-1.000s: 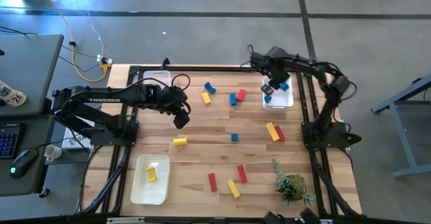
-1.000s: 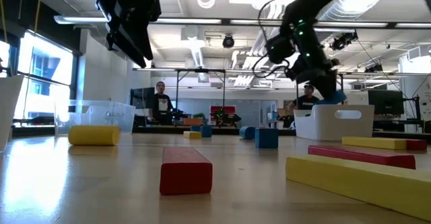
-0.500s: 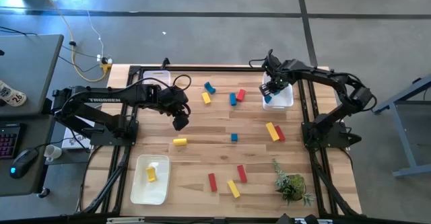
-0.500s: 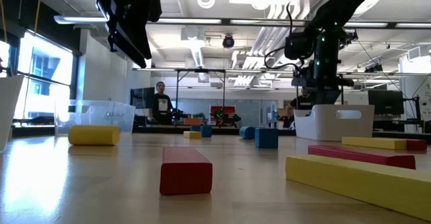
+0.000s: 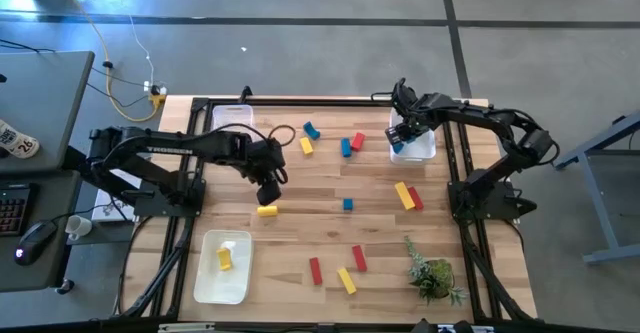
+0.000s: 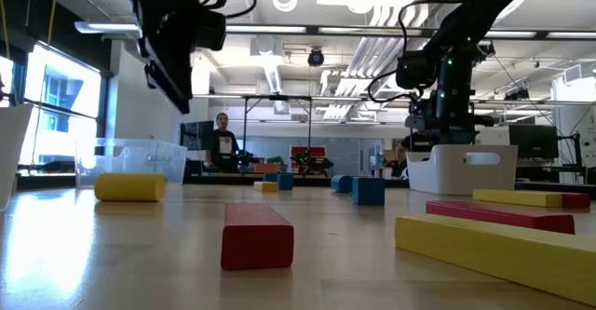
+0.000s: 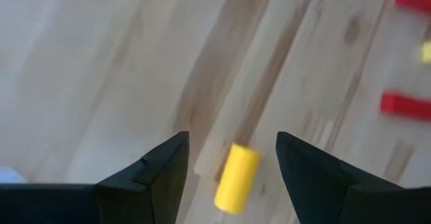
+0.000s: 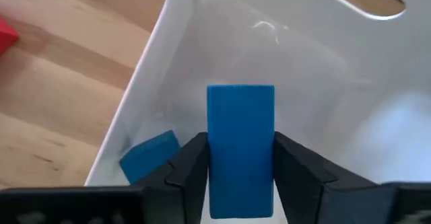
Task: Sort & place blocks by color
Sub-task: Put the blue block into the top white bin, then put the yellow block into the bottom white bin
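Gripping a smooth rectangular blue block (image 8: 240, 143), right end effector (image 8: 240, 177) overhangs a glossy white bin (image 8: 323, 69).

Four cameras: one overhead, one low, two wrist-mounted.
Overhead looks straight down on the tabletop (image 5: 330, 228); low looks level across it; wrist views sit close above, sharing its blocks.

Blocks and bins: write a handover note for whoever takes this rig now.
Right gripper: over the white bin, blue block between its fingers; another blue block lies in the bin.
Left gripper: open above a yellow block.
Done: one yellow block in the near tray.
Left: red, yellow and blue blocks scattered on the table.
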